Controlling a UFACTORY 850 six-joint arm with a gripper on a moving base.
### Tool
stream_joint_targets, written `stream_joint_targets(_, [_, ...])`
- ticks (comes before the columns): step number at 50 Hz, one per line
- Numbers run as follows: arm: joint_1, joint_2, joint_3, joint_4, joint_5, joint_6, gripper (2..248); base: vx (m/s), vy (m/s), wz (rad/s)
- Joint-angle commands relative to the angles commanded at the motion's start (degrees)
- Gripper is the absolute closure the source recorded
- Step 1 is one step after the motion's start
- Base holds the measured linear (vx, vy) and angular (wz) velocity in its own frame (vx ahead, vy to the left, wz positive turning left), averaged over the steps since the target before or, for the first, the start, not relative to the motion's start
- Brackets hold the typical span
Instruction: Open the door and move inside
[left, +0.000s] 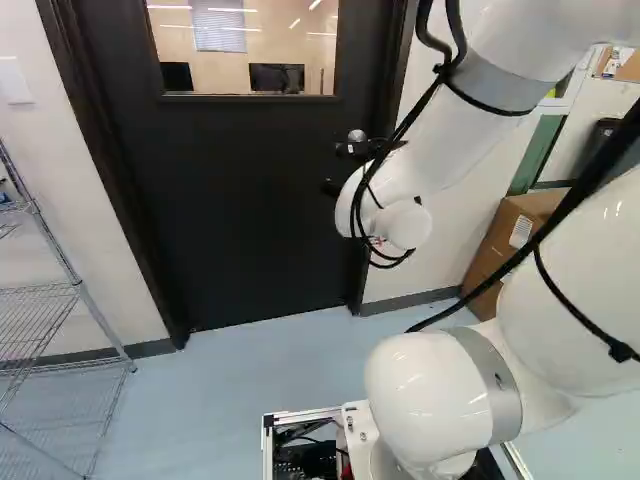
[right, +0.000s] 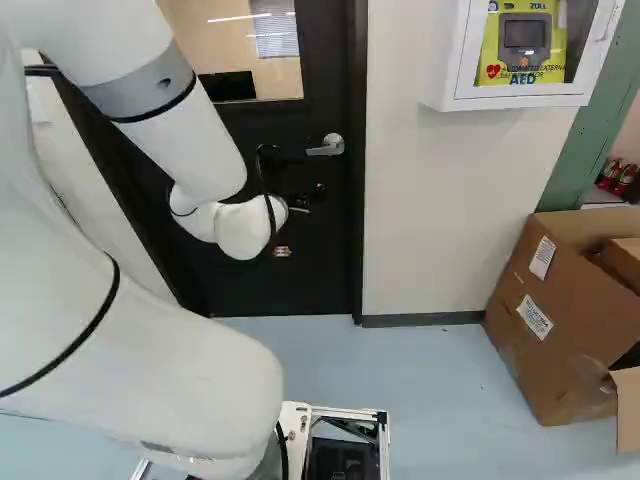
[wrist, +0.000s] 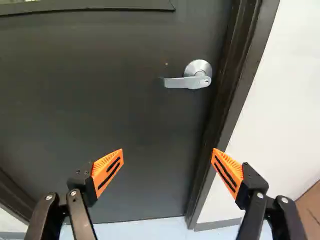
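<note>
The black door stands closed in its frame, seen in the left base view (left: 240, 200) and the wrist view (wrist: 100, 110). Its silver lever handle is in the right base view (right: 327, 146) and, ahead of the fingers, in the wrist view (wrist: 187, 81). My gripper (right: 300, 198) is partly hidden behind the arm's wrist in the right base view, close to the door and near the handle. In the wrist view the gripper (wrist: 167, 154) has its orange-padded fingers wide apart, with nothing held; the handle is apart from both.
A wire shelf (left: 80, 290) stands left of the door in the left base view. In the right base view, cardboard boxes (right: 545, 300) sit on the floor beyond the wall (right: 430, 200) beside the door, and a white AED cabinet (right: 450, 85) hangs there. Dark frame posts edge the doorway.
</note>
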Motion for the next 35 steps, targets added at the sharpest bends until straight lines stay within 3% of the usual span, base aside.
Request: stream_joint_targets(35, [0.6,-2.5,-7.0,0.0,0.0,0.0,3,0.000,0.000,0.000])
